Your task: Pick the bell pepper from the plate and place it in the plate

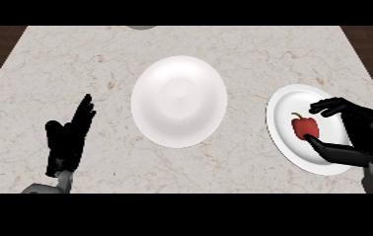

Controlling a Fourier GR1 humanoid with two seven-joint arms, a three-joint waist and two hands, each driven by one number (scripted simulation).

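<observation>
A red bell pepper (305,127) with a green stem lies on a white plate (288,104) at the right of the counter. My right hand (354,131) is over that plate, fingers above the pepper and thumb just below it, spread around it without closing on it. A second, larger white plate (178,100) sits at the counter's middle with nothing on it. My left hand (68,138) rests at the lower left, fingers straight and pointing up, well apart from both plates.
The marbled counter (87,62) stretches wide around the plates. A grey object (141,27) peeks in at the far edge, top centre. Dark wood shows past the counter's far corners.
</observation>
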